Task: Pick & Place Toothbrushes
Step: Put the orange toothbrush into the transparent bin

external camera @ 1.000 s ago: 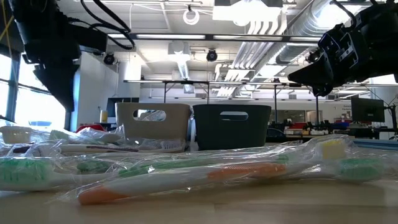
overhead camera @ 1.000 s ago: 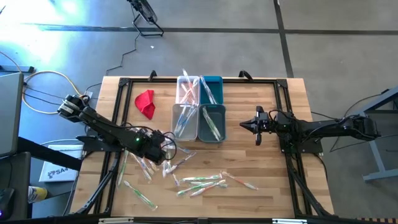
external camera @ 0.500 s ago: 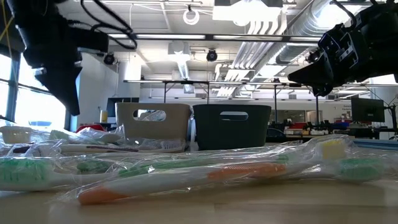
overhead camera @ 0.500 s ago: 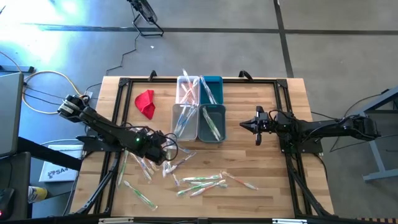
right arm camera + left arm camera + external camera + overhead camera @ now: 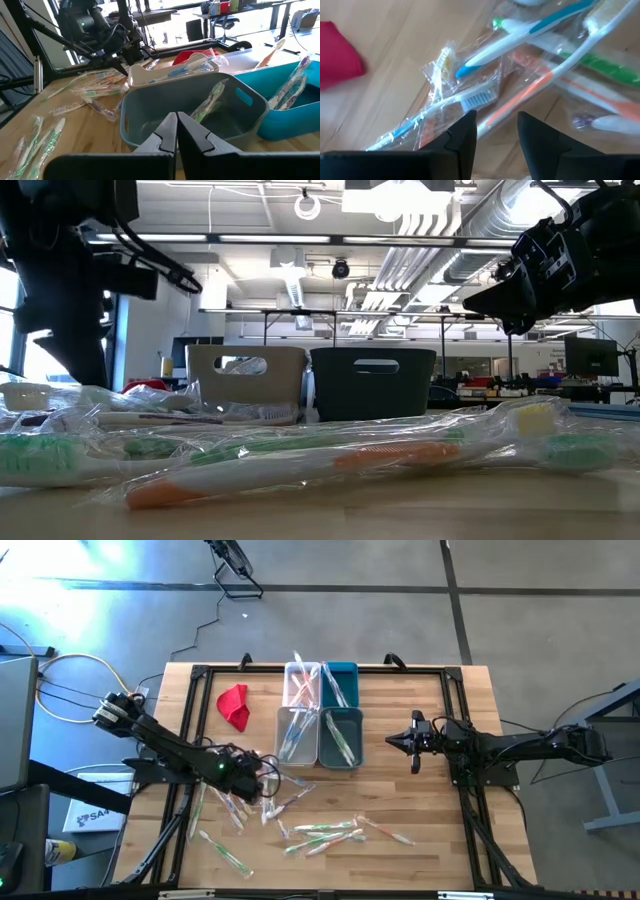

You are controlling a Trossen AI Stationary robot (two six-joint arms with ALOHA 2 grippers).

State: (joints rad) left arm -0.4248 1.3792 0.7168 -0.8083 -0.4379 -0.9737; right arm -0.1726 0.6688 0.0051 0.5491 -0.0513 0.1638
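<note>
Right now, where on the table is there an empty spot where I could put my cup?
Bare wood lies in front of the right pincer, between the gray bin and the table's right edge, and right of the red cloth. It is crowded around the left pincer, where wrapped toothbrushes lie scattered.

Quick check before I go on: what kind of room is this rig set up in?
Probably an open-plan lab or workshop office. The low view shows exposed ceiling ducts and strip lights, with desks and monitors behind the bins; the high view shows a wooden worktable on a grey concrete floor.
</note>
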